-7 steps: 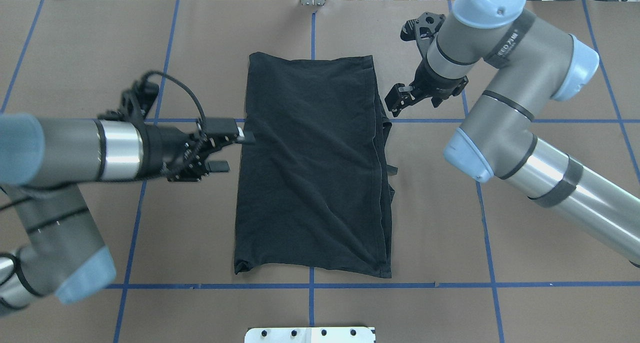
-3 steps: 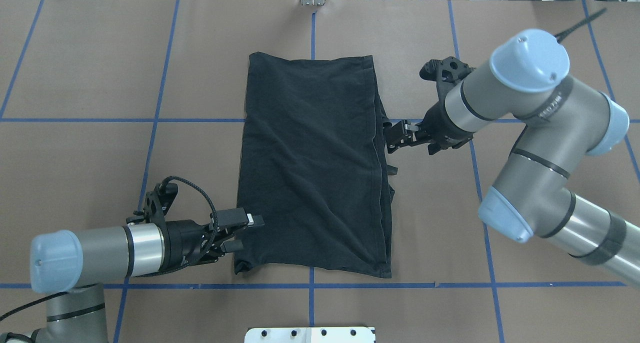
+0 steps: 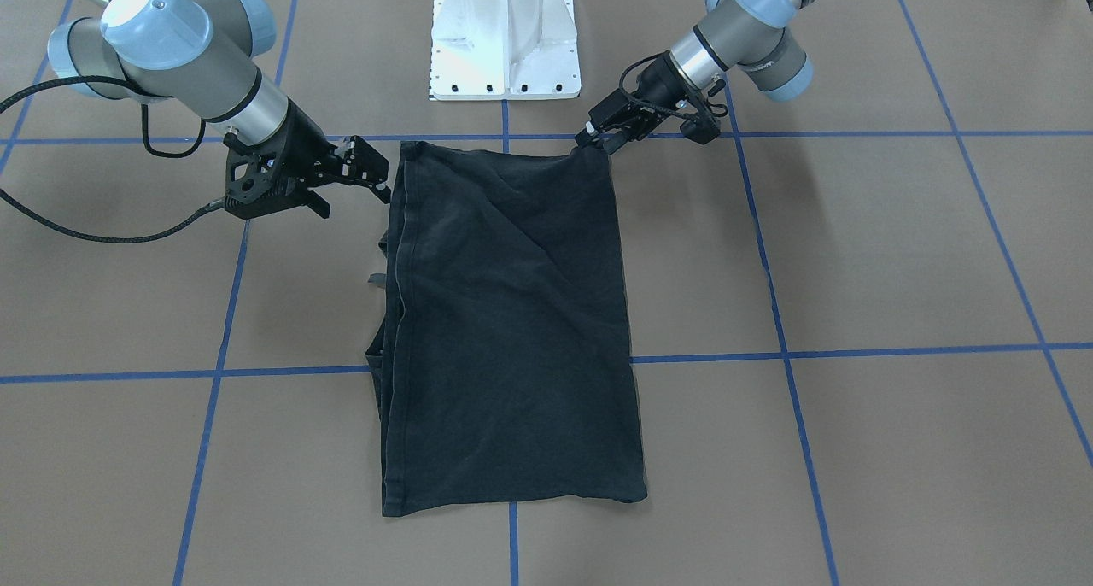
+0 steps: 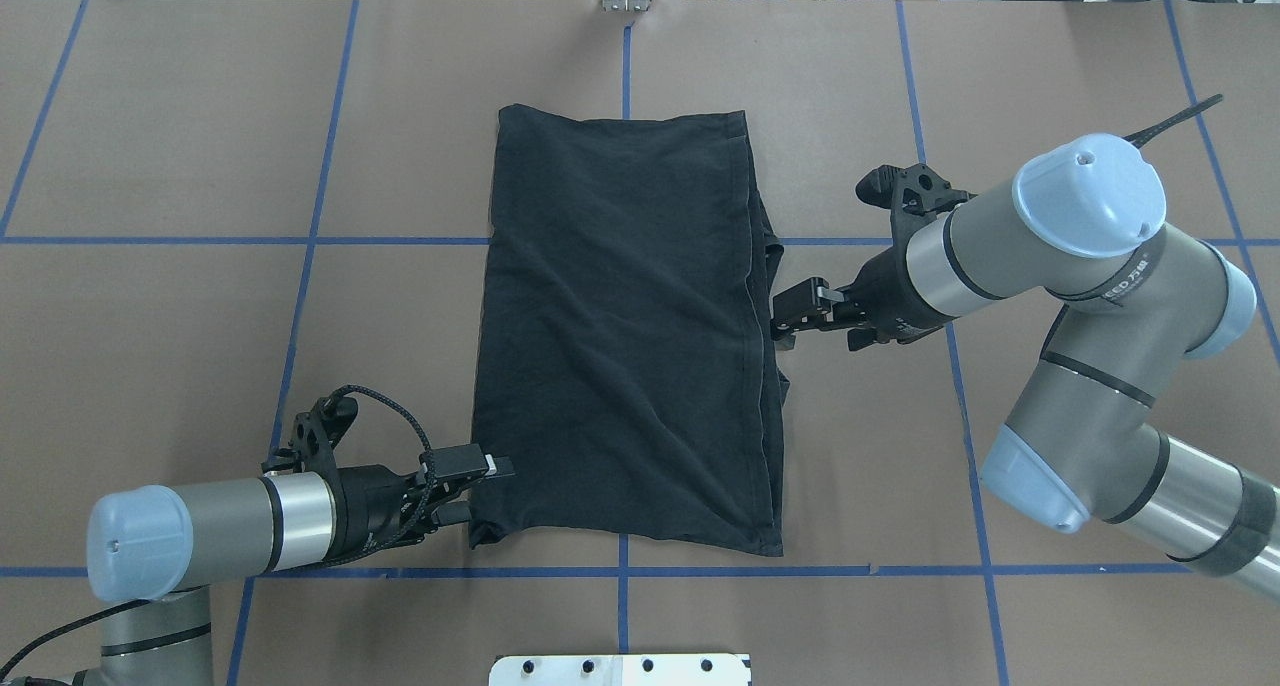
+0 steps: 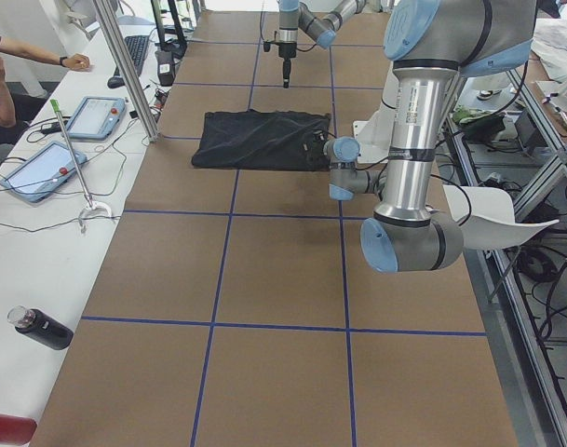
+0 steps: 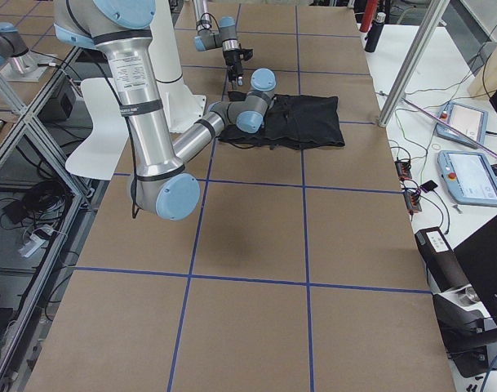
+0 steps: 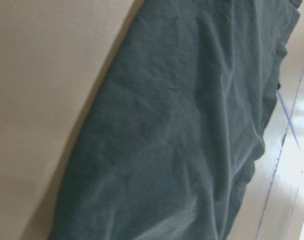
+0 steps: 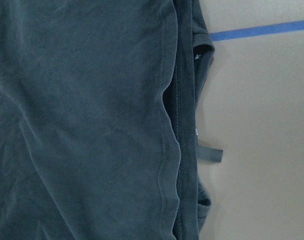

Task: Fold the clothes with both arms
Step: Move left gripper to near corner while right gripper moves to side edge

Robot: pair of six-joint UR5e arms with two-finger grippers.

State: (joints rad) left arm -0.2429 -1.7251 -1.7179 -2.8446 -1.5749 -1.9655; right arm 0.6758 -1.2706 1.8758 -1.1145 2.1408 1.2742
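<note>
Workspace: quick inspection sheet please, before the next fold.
Surface: brown table, blue tape grid.
Job's things: black shirt folded into a long strip, flat; logo not visible.
Clutter: nothing seen.
Claws: left claw open at the shirt's near left corner; right claw open beside its right edge.
Cables: black cable loops off the left wrist, clear of the shirt.
Surroundings: pedestal; bench with tablets, bottle, a person's arm.
</note>
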